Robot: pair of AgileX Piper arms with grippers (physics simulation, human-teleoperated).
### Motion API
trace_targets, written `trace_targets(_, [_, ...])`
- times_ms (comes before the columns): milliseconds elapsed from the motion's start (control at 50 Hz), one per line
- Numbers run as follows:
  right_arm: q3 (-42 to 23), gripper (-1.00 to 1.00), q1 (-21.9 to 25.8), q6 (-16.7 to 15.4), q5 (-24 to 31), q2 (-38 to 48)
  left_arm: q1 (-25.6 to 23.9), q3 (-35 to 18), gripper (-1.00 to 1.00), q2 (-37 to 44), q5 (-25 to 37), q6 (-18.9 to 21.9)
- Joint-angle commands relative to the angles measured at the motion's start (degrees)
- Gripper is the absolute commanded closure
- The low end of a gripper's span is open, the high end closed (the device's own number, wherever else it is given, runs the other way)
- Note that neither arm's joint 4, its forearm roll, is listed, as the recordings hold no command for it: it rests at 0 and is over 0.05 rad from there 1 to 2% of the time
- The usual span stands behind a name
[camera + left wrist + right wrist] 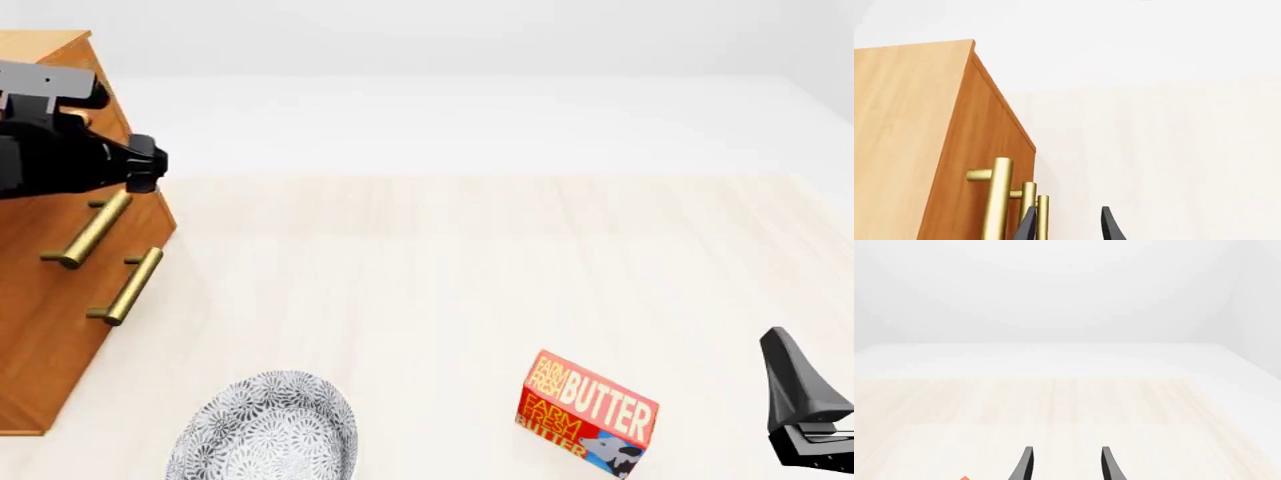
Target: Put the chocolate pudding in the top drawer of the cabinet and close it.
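Note:
The orange-brown cabinet (pixel 34 330) stands at the table's left edge, its front facing right. The top drawer (pixel 40 228) looks shut, as does the lower one. My left gripper (pixel 144 162) hovers by the far end of the upper brass handle (pixel 88 230). In the left wrist view the cabinet (pixel 921 125) and its brass handles (pixel 997 200) fill one side; my left gripper (pixel 1067 210) is open, one finger close beside a handle and nothing gripped. My right gripper (pixel 801 405) is low at the near right, open and empty (pixel 1067 450). The chocolate pudding is out of view.
A red butter box (pixel 587 415) lies near the front, right of centre; its corner (pixel 964 478) peeks into the right wrist view. A grey patterned plate (pixel 267 432) sits at the front left, close to the cabinet's near corner. The lower drawer's handle (pixel 127 285) juts out.

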Motion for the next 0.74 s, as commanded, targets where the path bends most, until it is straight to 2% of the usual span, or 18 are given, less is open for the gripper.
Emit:
trace_targets(20, [0.00, -1.00, 0.00, 0.00, 0.00, 0.00, 1.06, 2.13, -1.00, -3.48, 2.48, -2.17])
trace_targets(740, [0.00, -1.00, -0.01, -0.01, 0.00, 0.00, -1.69, 3.76, -1.00, -15.72, 9.08, -1.87])
